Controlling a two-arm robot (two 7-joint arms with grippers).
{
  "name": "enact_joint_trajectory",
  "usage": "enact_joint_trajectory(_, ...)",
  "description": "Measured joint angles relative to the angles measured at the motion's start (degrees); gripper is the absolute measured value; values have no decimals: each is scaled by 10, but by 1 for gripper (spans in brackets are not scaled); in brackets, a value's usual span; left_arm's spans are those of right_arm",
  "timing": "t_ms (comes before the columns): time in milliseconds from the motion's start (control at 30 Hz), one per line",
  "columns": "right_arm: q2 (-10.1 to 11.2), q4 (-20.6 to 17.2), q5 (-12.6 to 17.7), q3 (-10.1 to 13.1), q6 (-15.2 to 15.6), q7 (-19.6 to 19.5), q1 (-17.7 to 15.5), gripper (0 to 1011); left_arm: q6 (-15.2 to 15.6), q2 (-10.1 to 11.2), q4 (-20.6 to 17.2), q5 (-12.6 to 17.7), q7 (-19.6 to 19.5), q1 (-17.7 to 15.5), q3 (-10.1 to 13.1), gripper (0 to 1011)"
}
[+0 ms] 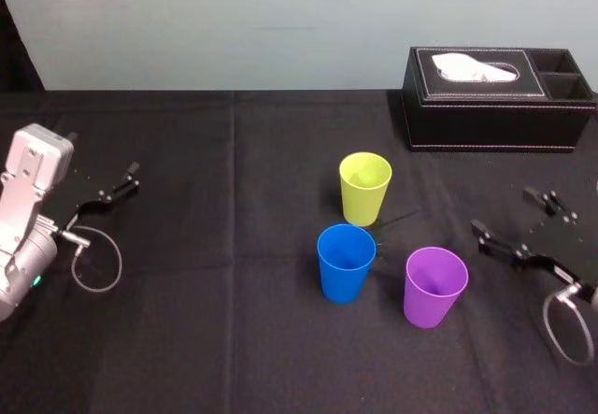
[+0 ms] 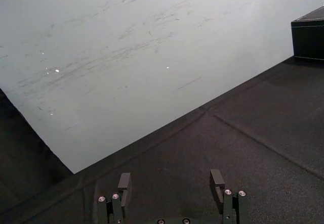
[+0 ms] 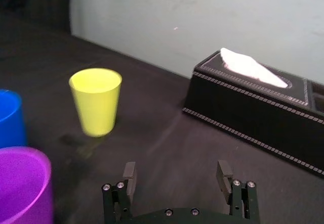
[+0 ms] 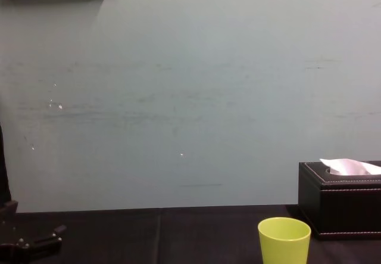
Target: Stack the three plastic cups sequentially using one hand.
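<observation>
Three plastic cups stand upright and apart on the black table. The lime yellow-green cup is farthest back, the blue cup sits in front of it, and the purple cup is nearest, to the right. My right gripper hovers open to the right of the purple cup, with nothing between its fingers. At the table's left side my left gripper rests open and empty, far from the cups.
A black tissue box with white tissue stands at the back right, behind the cups. A pale wall rises behind the table. Cable loops hang by both wrists.
</observation>
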Motion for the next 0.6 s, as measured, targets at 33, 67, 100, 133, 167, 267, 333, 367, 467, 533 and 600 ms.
enact_joint_trajectory(33,6,-4,3,4,0,5,-6,1003,0,0,0,0,0,0,0,1011)
enact_joint_trajectory(67,11,-8,5,7,0,11,-13,1003,0,0,0,0,0,0,0,1011)
enact_joint_trajectory(100,22,-16,10,14,-2,21,-27,1003,0,0,0,0,0,0,0,1011)
enact_joint_trajectory(133,27,-19,12,17,-4,26,-34,1003,0,0,0,0,0,0,0,1011)
enact_joint_trajectory(167,31,-23,14,20,-6,31,-41,1003,0,0,0,0,0,0,0,1011)
enact_joint_trajectory(267,47,-33,17,28,-13,51,-64,1003,0,0,0,0,0,0,0,1011)
enact_joint_trajectory(333,56,-37,18,31,-19,65,-75,1003,0,0,0,0,0,0,0,1011)
enact_joint_trajectory(367,59,-39,18,32,-20,71,-78,1003,0,0,0,0,0,0,0,1011)
enact_joint_trajectory(467,70,-44,16,33,-30,94,-89,1003,0,0,0,0,0,0,0,1011)
enact_joint_trajectory(533,77,-47,14,33,-36,112,-94,1003,0,0,0,0,0,0,0,1012)
enact_joint_trajectory(600,81,-48,13,33,-41,123,-98,1003,0,0,0,0,0,0,0,1011)
